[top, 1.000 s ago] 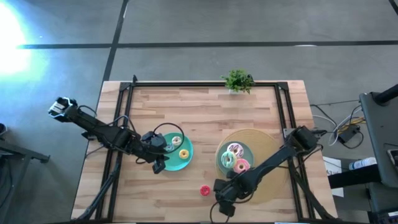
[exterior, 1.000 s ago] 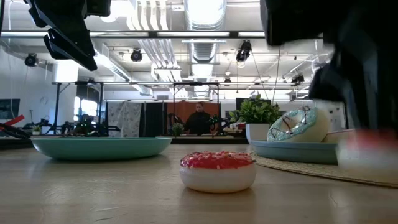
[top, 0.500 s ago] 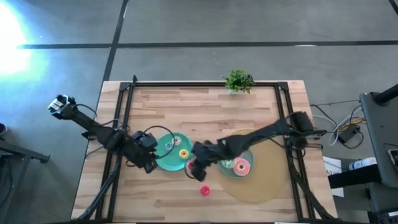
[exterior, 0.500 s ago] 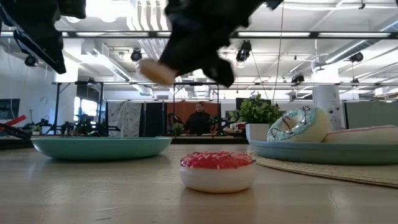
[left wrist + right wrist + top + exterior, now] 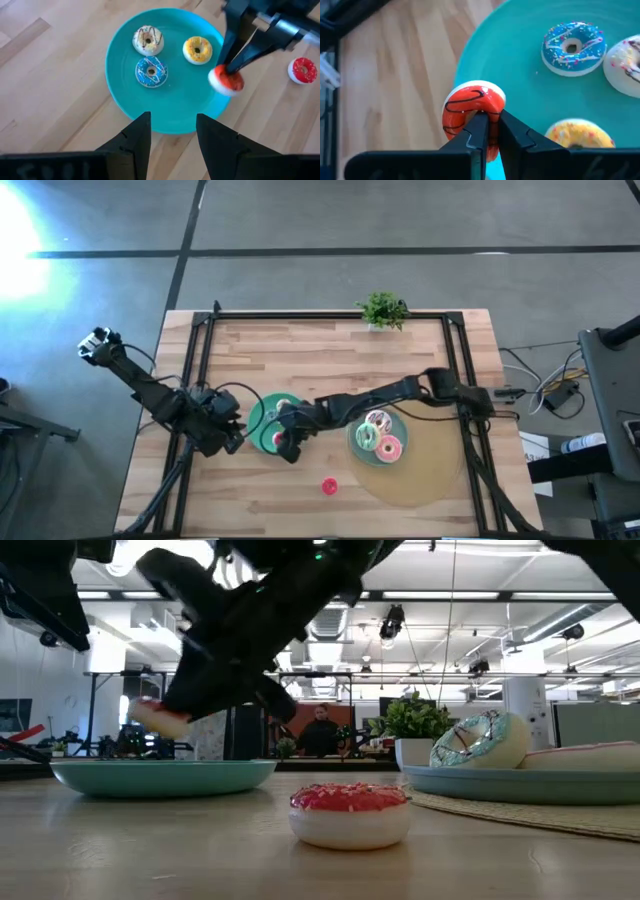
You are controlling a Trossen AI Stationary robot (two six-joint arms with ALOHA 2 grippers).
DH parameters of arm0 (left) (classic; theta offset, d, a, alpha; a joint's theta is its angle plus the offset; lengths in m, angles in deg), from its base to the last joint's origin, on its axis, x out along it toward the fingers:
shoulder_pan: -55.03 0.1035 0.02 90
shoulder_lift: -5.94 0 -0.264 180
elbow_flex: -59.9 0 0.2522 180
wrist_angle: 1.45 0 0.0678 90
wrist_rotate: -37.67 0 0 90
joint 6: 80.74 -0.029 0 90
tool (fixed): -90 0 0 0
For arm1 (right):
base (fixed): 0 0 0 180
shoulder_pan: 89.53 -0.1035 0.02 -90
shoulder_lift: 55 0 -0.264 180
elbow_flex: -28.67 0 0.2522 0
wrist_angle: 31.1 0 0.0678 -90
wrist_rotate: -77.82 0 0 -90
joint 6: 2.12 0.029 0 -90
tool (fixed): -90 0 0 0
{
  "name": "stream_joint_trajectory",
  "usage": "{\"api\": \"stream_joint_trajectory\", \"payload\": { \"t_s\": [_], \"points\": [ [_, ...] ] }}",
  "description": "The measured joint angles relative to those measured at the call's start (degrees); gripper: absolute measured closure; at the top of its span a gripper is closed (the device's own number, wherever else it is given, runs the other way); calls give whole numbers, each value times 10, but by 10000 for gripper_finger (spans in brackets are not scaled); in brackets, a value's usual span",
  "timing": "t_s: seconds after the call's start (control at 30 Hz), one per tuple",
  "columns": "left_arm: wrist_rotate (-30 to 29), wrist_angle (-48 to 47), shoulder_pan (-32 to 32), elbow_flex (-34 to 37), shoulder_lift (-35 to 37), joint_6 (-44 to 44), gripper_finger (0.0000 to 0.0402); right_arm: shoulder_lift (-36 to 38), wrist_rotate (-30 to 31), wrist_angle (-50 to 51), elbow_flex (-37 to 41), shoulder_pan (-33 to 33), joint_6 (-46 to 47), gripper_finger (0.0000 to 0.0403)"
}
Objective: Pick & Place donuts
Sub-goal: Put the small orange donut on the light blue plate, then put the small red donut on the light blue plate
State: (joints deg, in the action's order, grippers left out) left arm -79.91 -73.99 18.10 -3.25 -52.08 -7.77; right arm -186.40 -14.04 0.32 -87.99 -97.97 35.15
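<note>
High view: right gripper (image 5: 288,442) reaches across to the left teal plate (image 5: 258,420); left gripper (image 5: 228,436) waits just beside that plate. A red sprinkled donut (image 5: 329,486) lies alone on the table (image 5: 330,360). Low view: held donut (image 5: 158,718) hangs above the plate rim. Left wrist view: left fingers parted, empty; white (image 5: 148,40), yellow (image 5: 197,50) and blue (image 5: 151,72) donuts on the plate. Right wrist view: fingers clamped on the red-orange donut (image 5: 472,117).
</note>
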Motion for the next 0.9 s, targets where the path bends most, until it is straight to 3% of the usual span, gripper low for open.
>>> {"api": "stream_joint_trajectory", "payload": {
  "t_s": [0.1, 0.23, 0.33, 0.53, 0.7, 0.9],
  "points": [
    [0, 0, 0, 0, 0, 0, 271, -31, -1, 50, -46, 3, 0, 365],
    [0, -2, 0, 0, 0, 0, 271, -60, 3, 143, -106, 2, -24, 318],
    [0, -6, 0, 0, 0, 0, 271, -64, 10, 162, -130, 0, -45, 279],
    [-2, -9, 0, 0, 0, -3, 271, -59, 81, 170, -149, -3, -67, 225],
    [-2, -11, 0, 0, 0, -3, 271, -40, 79, 241, -155, -9, -93, 209],
    [-3, -15, -1, 0, 0, -13, 271, 10, 53, 351, -117, -64, -161, 209]
  ]
}}
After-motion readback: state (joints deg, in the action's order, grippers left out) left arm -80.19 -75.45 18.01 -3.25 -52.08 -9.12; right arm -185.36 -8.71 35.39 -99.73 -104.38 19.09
